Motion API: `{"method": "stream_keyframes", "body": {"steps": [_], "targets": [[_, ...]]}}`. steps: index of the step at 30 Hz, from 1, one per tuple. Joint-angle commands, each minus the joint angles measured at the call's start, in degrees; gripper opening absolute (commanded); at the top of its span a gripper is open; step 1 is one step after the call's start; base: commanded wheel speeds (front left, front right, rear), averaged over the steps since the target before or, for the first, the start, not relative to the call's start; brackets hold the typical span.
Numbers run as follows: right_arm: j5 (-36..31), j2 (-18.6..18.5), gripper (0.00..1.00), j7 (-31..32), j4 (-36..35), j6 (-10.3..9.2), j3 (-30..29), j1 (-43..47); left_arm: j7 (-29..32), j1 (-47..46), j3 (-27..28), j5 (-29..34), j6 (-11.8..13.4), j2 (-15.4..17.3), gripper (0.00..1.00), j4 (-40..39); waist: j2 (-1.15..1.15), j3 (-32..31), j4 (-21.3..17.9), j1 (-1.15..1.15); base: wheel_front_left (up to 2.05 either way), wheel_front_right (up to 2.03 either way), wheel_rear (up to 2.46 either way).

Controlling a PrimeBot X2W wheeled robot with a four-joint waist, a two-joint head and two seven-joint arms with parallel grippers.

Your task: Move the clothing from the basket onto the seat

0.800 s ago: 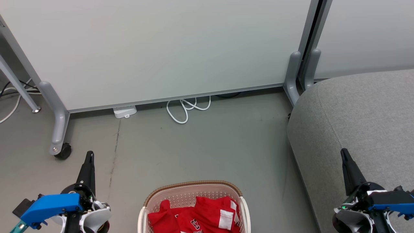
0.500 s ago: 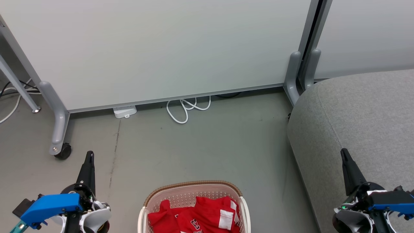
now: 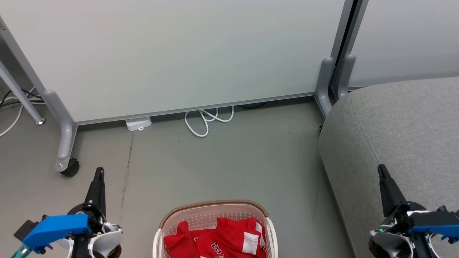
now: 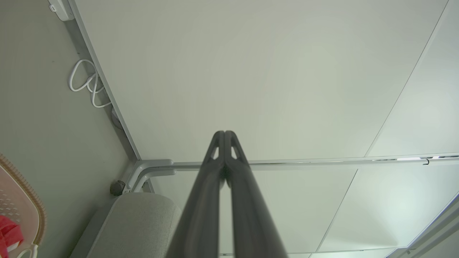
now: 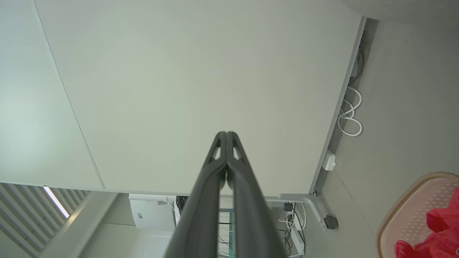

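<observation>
Clothing: red pieces in basket, none on visible seat; left pincer, right pincer closed tight, empty; transfer not yet begun.

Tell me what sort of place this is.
Probably an office or lab corner rather than a home: white partition panels stand on grey feet with a castor, a loose white cable lies on the bare grey floor, and a grey seat sits beside them.
</observation>
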Motion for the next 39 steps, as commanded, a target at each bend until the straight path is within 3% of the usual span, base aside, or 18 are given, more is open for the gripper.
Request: {"method": "stream_keyframes", "body": {"steps": [1,12,13,25,39], "targets": [[0.2,0.1,0.00,0.1,-0.2,0.02,-0.1,-0.6,0.2,-0.5,0.1,-0.1,-0.3,0.0,0.00,-0.3,0.00,0.0,0.0,0.00,0.00,0.00,0.00],[0.2,0.1,0.00,0.1,-0.2,0.02,-0.1,-0.6,0.2,-0.5,0.1,-0.1,-0.3,0.0,0.00,-0.3,0.00,0.0,0.0,0.00,0.00,0.00,0.00],[0.0,0.0,1.00,0.0,0.0,0.00,0.0,0.0,0.0,0.0,0.0,0.0,0.0,0.0,1.00,0.0,0.00,0.0,0.0,0.00,0.00,0.00,0.00],[-2.2,0.2,1.00,-2.2,1.7,-0.08,0.8,1.1,-2.2,1.4,-0.5,2.6,0.0,-0.2,1.00,1.5,0.00,0.1,0.1,0.00,0.00,0.00,0.00],[-15.2,0.2,1.00,-5.9,0.1,-0.06,2.9,0.2,-5.9,0.2,-0.9,15.7,0.1,-0.2,1.00,-0.6,0.00,0.5,0.3,0.00,0.00,0.00,0.00]]}}
